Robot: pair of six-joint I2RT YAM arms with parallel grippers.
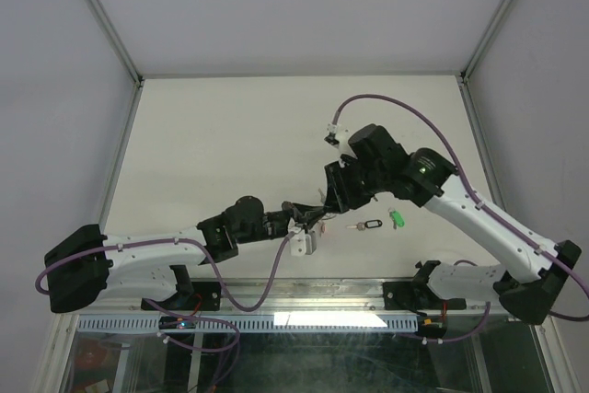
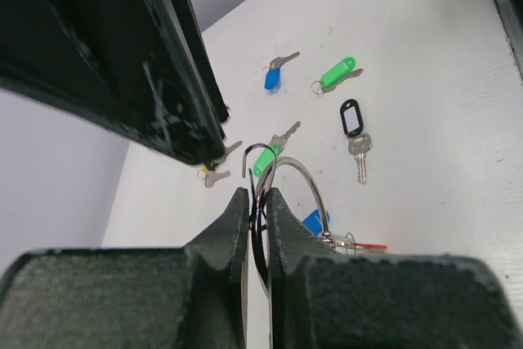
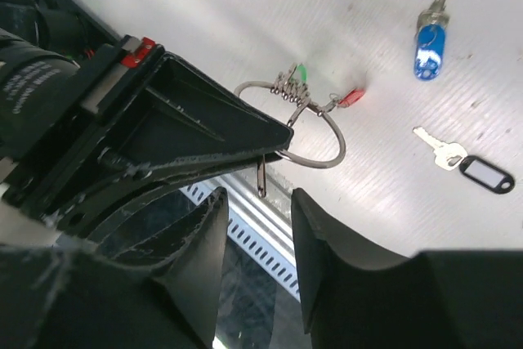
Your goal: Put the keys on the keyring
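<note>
White tabletop (image 1: 230,126), walled in pale grey, carries the whole scene. We see the left arm (image 1: 152,248) and the right arm (image 1: 488,223) converging on the keyring (image 2: 304,171), our reference for all positions. We find the left gripper (image 2: 257,196) closed to a sliver, its two fingers pinching the keyring's wire at the near side of the loop. The right gripper (image 3: 257,200) hangs just beside the keyring with its fingers parted by a clear gap. We see nothing clamped between them. A short metal piece (image 3: 261,177) shows just over that gap, and we cannot tell what it belongs to.

On the keyring we note a red cap; the blue cap (image 2: 313,220) seen near it lies on the table. Beyond the keyring, apart from it, lie a black-tagged key (image 2: 353,128), a green-capped key (image 2: 337,73) and a blue-capped key (image 2: 274,78). A second green key (image 2: 266,158) sits at the keyring's far rim; we cannot tell whether it is threaded on. A small yellow-marked bunch (image 2: 214,172) lies left of the keyring in the left wrist view.
</note>
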